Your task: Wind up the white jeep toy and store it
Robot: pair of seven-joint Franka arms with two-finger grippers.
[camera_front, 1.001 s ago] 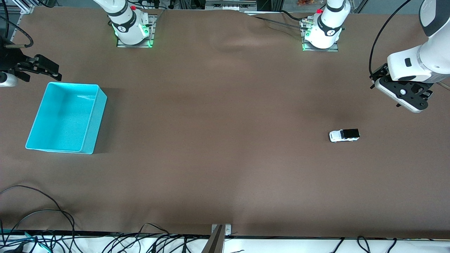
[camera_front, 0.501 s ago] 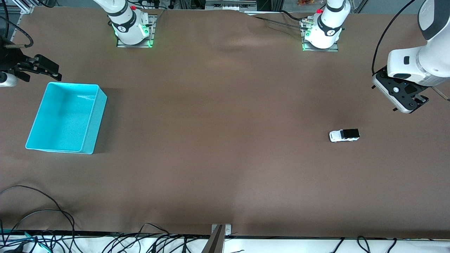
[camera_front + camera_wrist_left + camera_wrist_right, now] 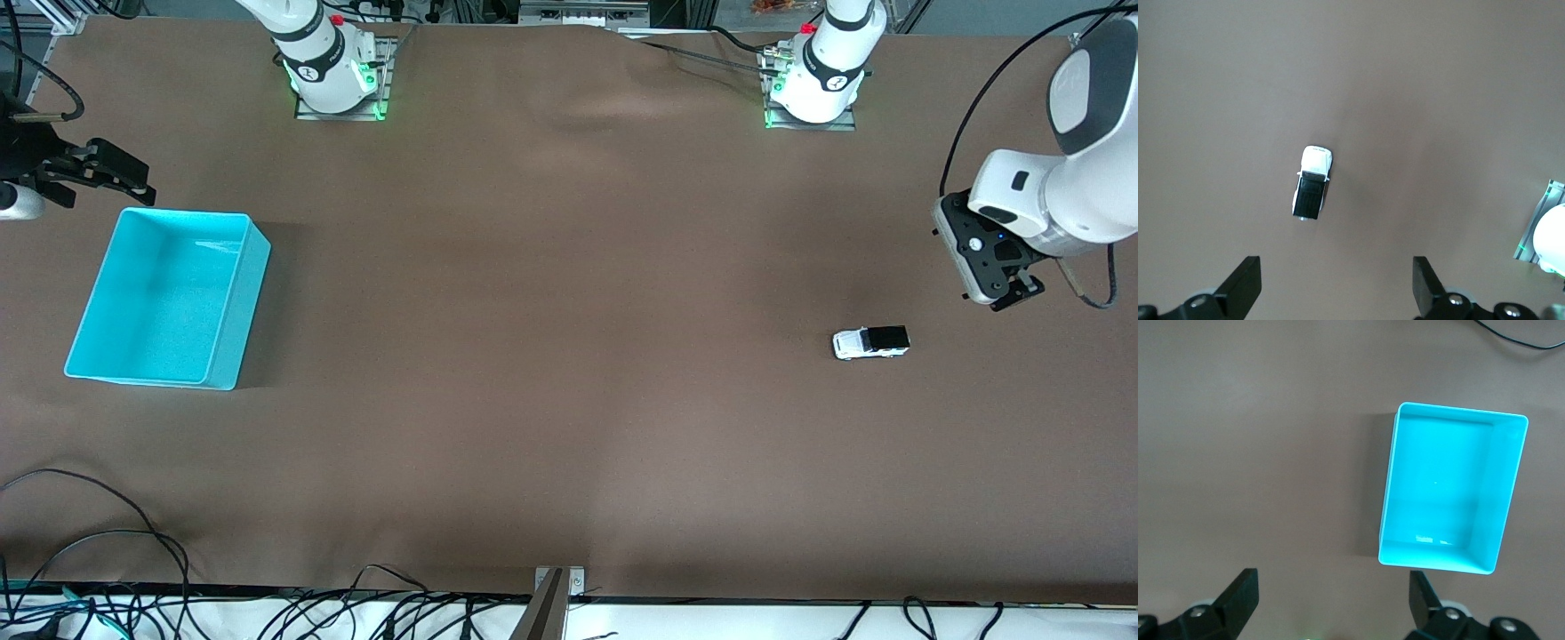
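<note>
The white jeep toy (image 3: 871, 342), with a black roof, stands on the brown table toward the left arm's end. It also shows in the left wrist view (image 3: 1313, 182). My left gripper (image 3: 994, 271) hangs in the air over the table beside the jeep, toward the table's end; its jaws are open and empty in the left wrist view (image 3: 1336, 277). The cyan bin (image 3: 227, 311) stands empty at the right arm's end, and shows in the right wrist view (image 3: 1501, 487). My right gripper (image 3: 98, 173) waits beside the bin, open and empty (image 3: 1331, 587).
The two arm bases (image 3: 333, 76) (image 3: 813, 84) stand along the table's edge farthest from the front camera. Loose black cables (image 3: 107, 542) lie near the front edge at the right arm's end. A metal bracket (image 3: 551, 600) sits at the middle of the front edge.
My left arm's hand has turned to point downward and shifted a little toward the jeep. The jeep, the bin and the right arm have not moved.
</note>
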